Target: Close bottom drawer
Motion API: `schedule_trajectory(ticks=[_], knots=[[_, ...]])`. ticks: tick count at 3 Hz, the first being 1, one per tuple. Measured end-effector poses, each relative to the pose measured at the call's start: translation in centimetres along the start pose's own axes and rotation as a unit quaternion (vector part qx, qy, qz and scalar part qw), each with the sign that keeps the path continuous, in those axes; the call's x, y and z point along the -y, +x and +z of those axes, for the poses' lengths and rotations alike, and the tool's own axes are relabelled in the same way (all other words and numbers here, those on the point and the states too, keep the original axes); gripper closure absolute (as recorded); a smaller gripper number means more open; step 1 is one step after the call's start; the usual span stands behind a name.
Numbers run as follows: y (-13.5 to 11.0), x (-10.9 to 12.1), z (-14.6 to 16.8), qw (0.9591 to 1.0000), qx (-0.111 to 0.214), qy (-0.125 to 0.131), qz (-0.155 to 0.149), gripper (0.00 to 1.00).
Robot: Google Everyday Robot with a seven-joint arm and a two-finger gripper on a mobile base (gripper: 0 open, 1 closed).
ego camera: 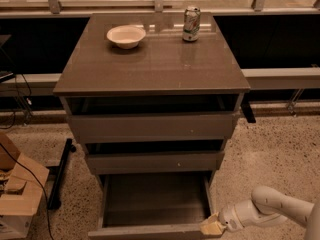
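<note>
The bottom drawer (155, 232) of the grey-brown cabinet (150, 69) is pulled far out, with its dark box interior open to view and its flat front along the lower edge of the camera view. My gripper (212, 227) on the white arm (270, 209) is at the drawer's front right corner, right against the end of the front panel. The middle drawer (155, 161) and the wide top drawer (150, 126) stand slightly out.
A white bowl (126, 36) and a soda can (191, 24) stand on the cabinet top. Cardboard boxes (17, 194) with cables lie on the floor at the left. A dark bar (61, 171) lies beside the cabinet. Speckled floor stretches to the right.
</note>
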State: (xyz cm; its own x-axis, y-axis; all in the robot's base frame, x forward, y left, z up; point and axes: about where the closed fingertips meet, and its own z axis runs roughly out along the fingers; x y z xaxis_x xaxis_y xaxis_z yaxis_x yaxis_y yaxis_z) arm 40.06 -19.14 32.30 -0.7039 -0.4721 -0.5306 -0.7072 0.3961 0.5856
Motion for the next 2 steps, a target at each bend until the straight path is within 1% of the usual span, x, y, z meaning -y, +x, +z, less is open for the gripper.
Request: schedule_trajectory(ticks=[1,2], knots=[[1.4,2.2,3.2,0.9998,0.004,0.004,0.019,1.00],[2.8,4.0,5.6,0.9993,0.008,0.009,0.034,1.00]])
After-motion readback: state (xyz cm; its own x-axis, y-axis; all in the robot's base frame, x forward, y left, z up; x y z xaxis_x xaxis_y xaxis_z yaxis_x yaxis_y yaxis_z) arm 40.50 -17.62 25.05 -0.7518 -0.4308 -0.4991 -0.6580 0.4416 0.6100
